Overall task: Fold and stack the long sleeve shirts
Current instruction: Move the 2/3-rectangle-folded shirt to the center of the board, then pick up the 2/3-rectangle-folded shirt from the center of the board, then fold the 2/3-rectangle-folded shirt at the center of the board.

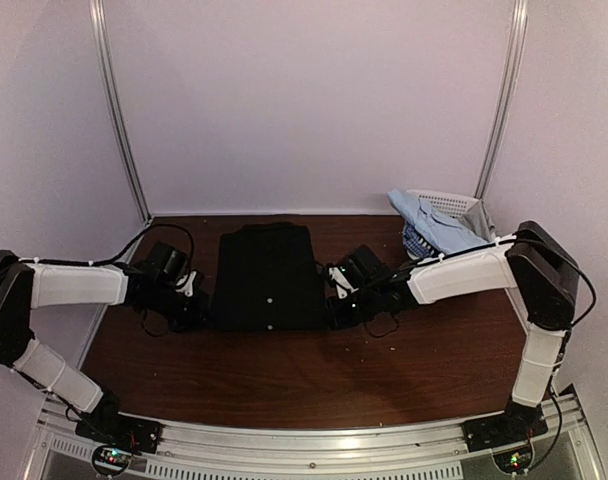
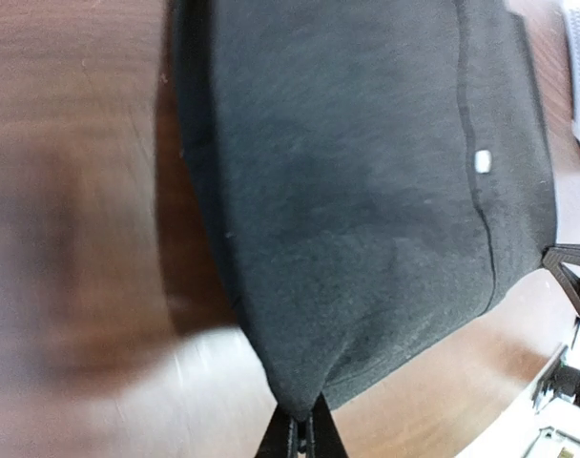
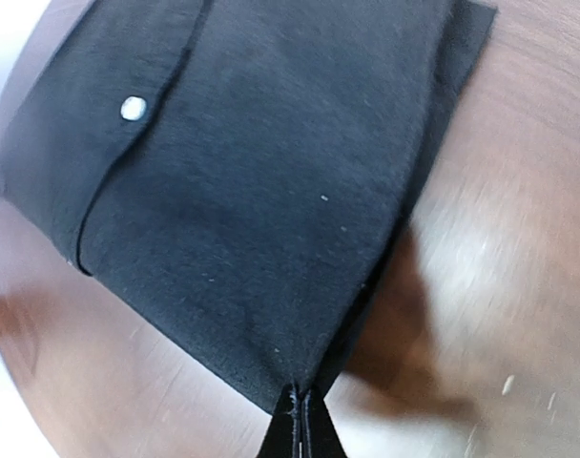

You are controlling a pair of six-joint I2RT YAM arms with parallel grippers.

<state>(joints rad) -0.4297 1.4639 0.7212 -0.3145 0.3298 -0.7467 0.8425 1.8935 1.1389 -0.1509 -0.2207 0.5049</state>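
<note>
**Item under work.** The black shirt [image 1: 267, 275] lies on the table [image 1: 314, 380] with its near edge held up off it, directly between the two claws. It is drawn into a narrow upright rectangle. No sleeve shows loose at either side, so the sleeves appear to be folded in already. One pale button [image 2: 481, 160] shows on the placket in the left wrist view, and one [image 3: 133, 108] in the right wrist view.

**Claws.**
- The left claw [image 1: 199, 310] is closed, with the shirt's near left corner pinched at its tips [image 2: 300, 429]. The body of the shirt spreads ahead of it and to its right.
- The right claw [image 1: 336, 310] is likewise closed, with the near right corner pinched at its tips [image 3: 298, 420]. The cloth runs ahead of it and to its left.
- At both corners the cloth shows as doubled layers.

**Remaining stock.**
- Beyond the right claw and off to its right stands the white basket [image 1: 454, 203].
- The pale blue shirt [image 1: 439, 225] is draped loosely over the basket's rim, and the patterned shirt [image 1: 416, 242] is bunched below it. Neither is folded.

**Progress, as judged.**
- The work is early. The first shirt is partly folded, and the paired grip on its near corners suggests a crosswise fold away from the arms is in hand.
- That fold is not yet made.
- Two shirts are untouched, and no stack exists yet.
</note>
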